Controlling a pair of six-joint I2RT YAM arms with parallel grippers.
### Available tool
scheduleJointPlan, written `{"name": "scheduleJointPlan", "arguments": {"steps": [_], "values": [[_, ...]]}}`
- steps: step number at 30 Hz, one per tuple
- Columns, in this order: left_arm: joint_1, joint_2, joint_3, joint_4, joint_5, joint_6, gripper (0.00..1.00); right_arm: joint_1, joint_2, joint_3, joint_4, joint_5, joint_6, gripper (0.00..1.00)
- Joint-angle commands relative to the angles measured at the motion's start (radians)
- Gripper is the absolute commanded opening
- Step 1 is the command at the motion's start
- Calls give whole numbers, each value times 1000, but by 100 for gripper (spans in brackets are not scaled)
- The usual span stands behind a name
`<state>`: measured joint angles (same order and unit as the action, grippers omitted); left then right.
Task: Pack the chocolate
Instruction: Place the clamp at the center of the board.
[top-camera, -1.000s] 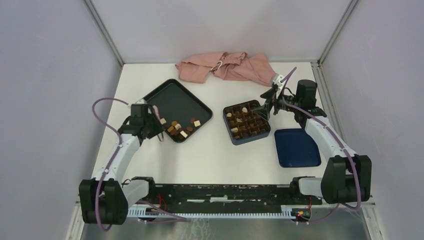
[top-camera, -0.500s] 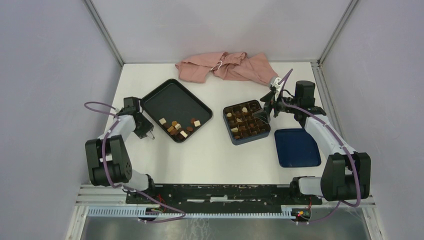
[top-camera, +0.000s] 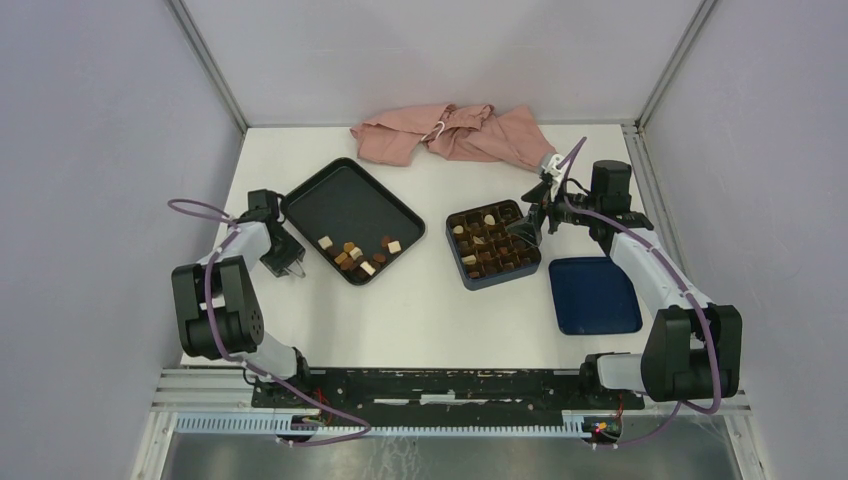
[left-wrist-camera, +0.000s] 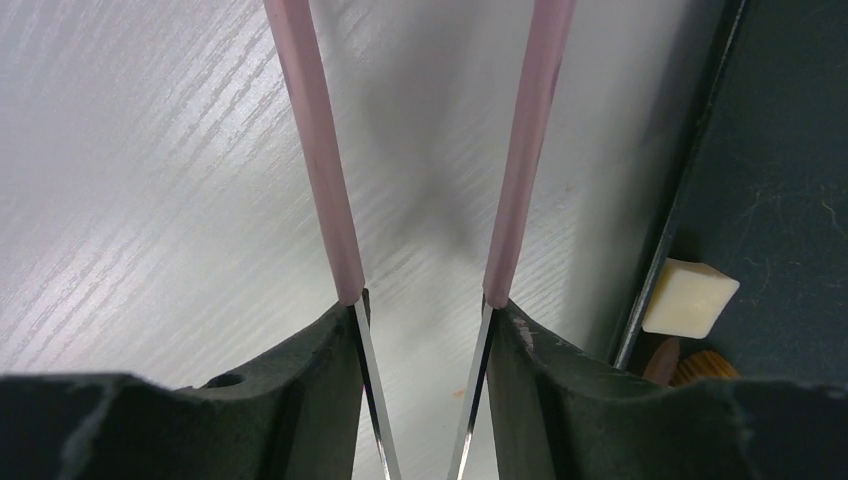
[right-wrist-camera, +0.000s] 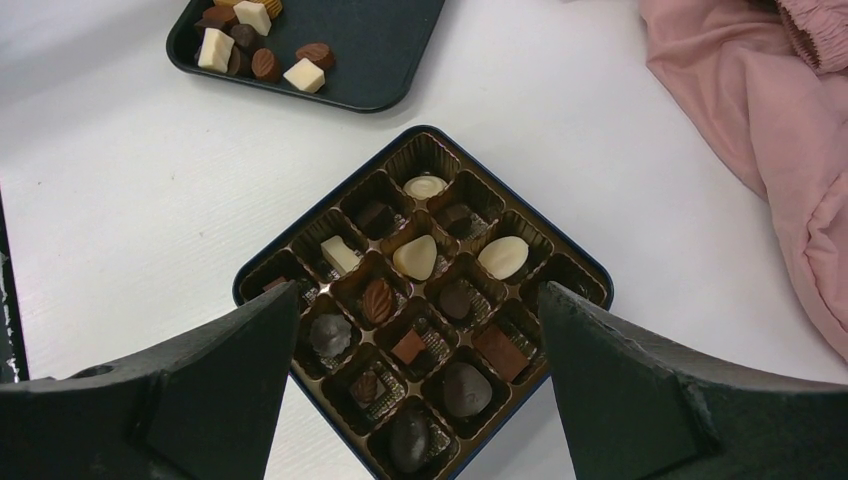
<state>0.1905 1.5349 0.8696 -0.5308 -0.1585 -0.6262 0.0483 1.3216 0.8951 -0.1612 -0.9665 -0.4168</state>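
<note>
Dark and cream chocolate lay heaped in the near corner of the black tray, pieces facing every way, no shared long axis; more sat in the box. Left gripper, jaws parted around pink-tipped tongs, hovered just outside the tray and might clip it; right gripper gaped empty over the box.

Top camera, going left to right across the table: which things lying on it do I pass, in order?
Black tray holding loose chocolate → dark blue box with a gridded insert, partly filled → blue lid. The pink cloth at the back is left out, since it spans across both tray and box.
</note>
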Motion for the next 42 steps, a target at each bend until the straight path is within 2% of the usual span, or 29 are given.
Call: {"name": "scheduleJointPlan", "arguments": {"steps": [1, 7, 21, 29, 30, 33, 35, 39, 42], "values": [[5, 52, 64, -42, -51, -41, 52, -7, 3, 42, 6, -13, -14, 94], [7, 129, 98, -74, -29, -48, 53, -14, 1, 44, 3, -15, -19, 94], [7, 106, 94, -82, -50, -49, 58, -24, 9, 47, -4, -24, -22, 94], [7, -16, 75, -112, -63, -35, 60, -28, 6, 47, -13, -19, -36, 94], [7, -49, 71, -113, -50, -21, 63, -28, 4, 48, -17, -15, -42, 94], [7, -172, 59, -108, 54, 45, 69, -29, -12, 48, -30, 16, -76, 94], [7, -291, 25, -55, 213, 106, 74, -30, -31, 44, -32, 41, -105, 94], [5, -548, -67, 123, 482, 124, 98, -31, -71, 35, -30, 93, -142, 95], [5, -694, -102, 241, 654, 72, 100, -36, -88, 36, -24, 125, -144, 96]]}}
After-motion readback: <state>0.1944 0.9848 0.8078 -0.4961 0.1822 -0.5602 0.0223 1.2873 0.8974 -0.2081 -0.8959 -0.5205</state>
